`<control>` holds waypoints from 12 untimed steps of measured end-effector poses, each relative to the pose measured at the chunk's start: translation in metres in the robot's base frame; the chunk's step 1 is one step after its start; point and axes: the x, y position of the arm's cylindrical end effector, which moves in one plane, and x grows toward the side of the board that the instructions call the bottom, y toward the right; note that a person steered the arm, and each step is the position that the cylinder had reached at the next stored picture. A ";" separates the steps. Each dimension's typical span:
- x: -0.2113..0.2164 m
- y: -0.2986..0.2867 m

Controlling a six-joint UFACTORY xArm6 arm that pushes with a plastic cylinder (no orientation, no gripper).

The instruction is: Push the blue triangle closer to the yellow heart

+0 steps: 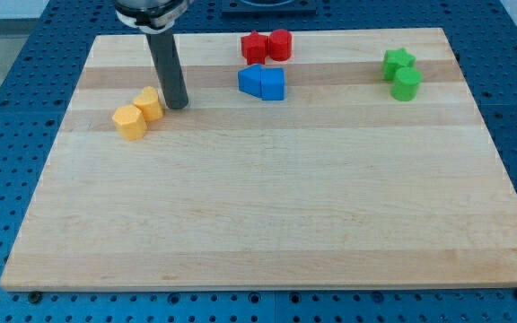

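Note:
The blue triangle [251,81] lies at the board's upper middle, touching a blue cube [274,85] on its right. The yellow heart [149,103] lies at the upper left, with a yellow hexagon [130,122] touching it at its lower left. My tip [177,106] rests on the board right beside the heart's right side. It is well to the left of the blue triangle and slightly lower. The rod rises straight up from the tip to the view's top.
A red star [255,48] and a red cylinder [280,43] sit just above the blue blocks near the board's top edge. A green star [398,61] and a green cylinder [407,84] sit at the upper right.

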 end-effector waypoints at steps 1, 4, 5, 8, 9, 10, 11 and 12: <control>0.000 -0.013; -0.035 -0.017; -0.035 0.001; -0.064 0.047; -0.065 0.068; -0.066 0.096; -0.072 0.124; -0.075 0.151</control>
